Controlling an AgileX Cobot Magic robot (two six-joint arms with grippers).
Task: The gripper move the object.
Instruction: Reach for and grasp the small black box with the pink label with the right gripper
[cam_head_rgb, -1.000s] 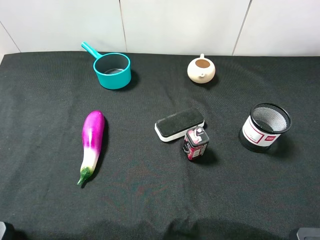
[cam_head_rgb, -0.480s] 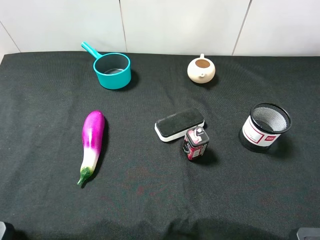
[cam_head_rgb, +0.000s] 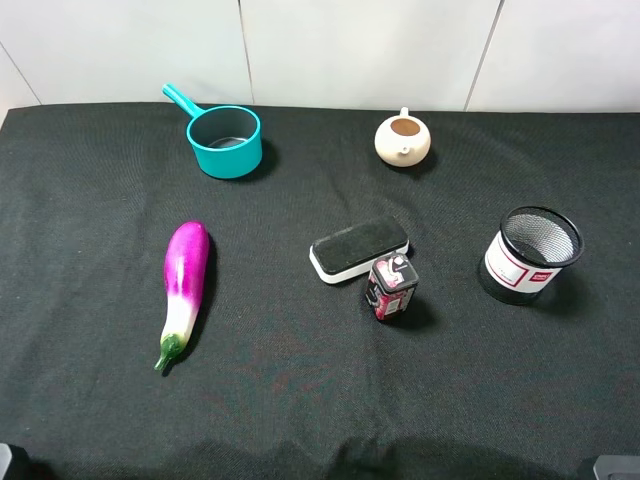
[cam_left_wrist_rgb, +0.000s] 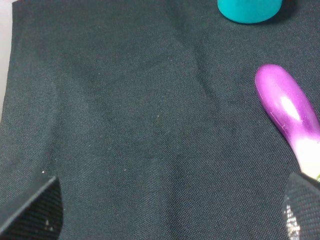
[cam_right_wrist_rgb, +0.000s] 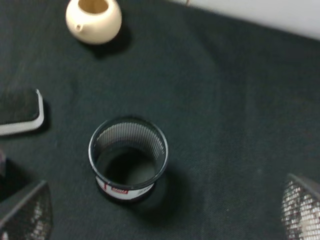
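Exterior high view shows the little red-and-black box (cam_head_rgb: 391, 288) standing up on the black cloth (cam_head_rgb: 300, 400), with its pale top up. It touches the near edge of the eraser block (cam_head_rgb: 359, 248). No pincer is close to it. Both arms are held high at the near edge of the cloth, well apart from the box.

The right pincer (cam_right_wrist_rgb: 162, 210) is wide open and holds nothing. The mesh cup (cam_right_wrist_rgb: 128, 157) sits just ahead of its fingers (cam_right_wrist_rgb: 25, 210). The box is ahead of this pincer too, but off to the side where the eraser block is, past the cup. I cannot make it out clearly in the right wrist view.

The left pincer (cam_left_wrist_rgb: 165, 210) is wide open too, with nothing in it. Only bare cloth lies between its fingers, and the purple eggplant (cam_left_wrist_rgb: 290, 110) lies ahead on one side. The box is far off past the eggplant.

I think the job has not really begun, and this is the reaching step. The right pincer looks nearer. Next it should go to the mesh cup, with its fingers at the cup's rim, and not bump the eraser block
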